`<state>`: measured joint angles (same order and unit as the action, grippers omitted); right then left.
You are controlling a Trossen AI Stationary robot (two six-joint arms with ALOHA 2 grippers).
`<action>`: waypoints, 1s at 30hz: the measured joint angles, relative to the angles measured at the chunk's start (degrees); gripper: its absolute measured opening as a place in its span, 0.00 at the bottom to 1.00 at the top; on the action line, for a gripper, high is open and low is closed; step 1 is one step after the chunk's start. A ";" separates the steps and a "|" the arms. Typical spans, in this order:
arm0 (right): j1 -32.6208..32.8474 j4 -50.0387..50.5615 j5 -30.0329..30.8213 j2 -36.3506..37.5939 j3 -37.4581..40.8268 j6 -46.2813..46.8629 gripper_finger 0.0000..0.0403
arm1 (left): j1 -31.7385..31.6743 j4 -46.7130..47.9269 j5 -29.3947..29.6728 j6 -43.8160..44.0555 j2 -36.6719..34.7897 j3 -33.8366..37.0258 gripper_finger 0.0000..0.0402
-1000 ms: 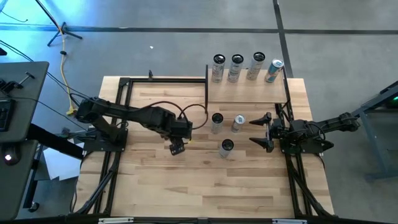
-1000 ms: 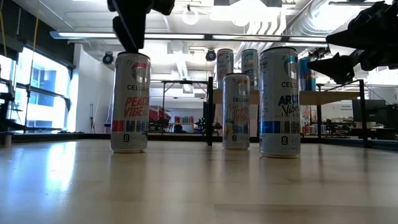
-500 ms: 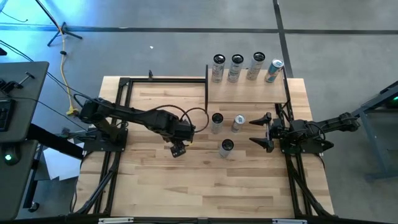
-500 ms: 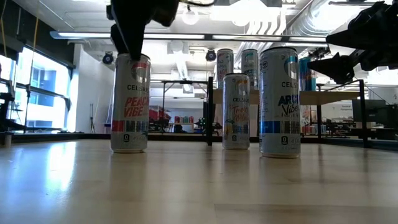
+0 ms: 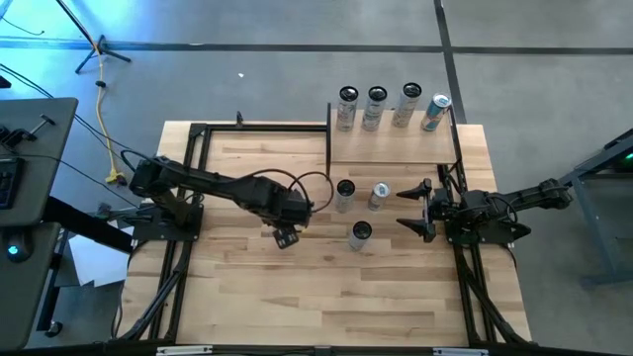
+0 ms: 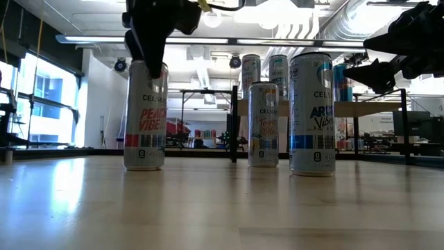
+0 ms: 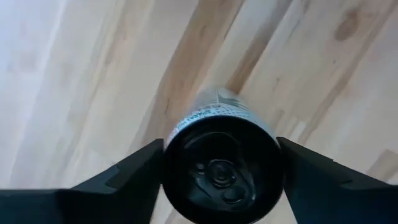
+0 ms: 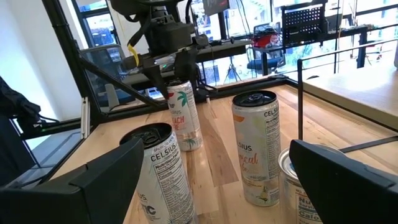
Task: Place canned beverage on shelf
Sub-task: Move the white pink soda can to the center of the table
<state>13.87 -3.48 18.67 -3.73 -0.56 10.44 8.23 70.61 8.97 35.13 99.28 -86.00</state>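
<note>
A tall can marked "Peach Vibe" stands upright on the wooden table, left of the other cans; it also shows in the right wrist view. My left gripper hangs over it, pointing down, and hides it in the high view. In the left wrist view the can's dark top fills the space between the fingers. The shelf stands at the far right with several cans along its far edge. My right gripper waits open at the table's right side. My left gripper comes from above, pointing down, with one finger on each side of the can's upper end. No gap shows between fingers and can. The can stands upright with its base on the table.
Three more cans stand on the table between the two grippers. The shelf's thin black posts rise beside them. Black frame rails run along the table's left and right sides. Bare wood lies toward the near edge.
My left gripper has come down over the top of the Peach Vibe can, its fingers now reaching lower along the can's upper end. The can has stayed upright in its place.
</note>
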 joint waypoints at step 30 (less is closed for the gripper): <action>-0.02 0.01 -0.13 -0.02 0.00 0.00 0.97 | -9.53 -10.96 -8.47 -48.43 1.19 -5.02 0.54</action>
<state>13.85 -3.47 18.55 -3.74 -0.56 10.44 -1.31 59.64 0.50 -13.30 100.47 -91.02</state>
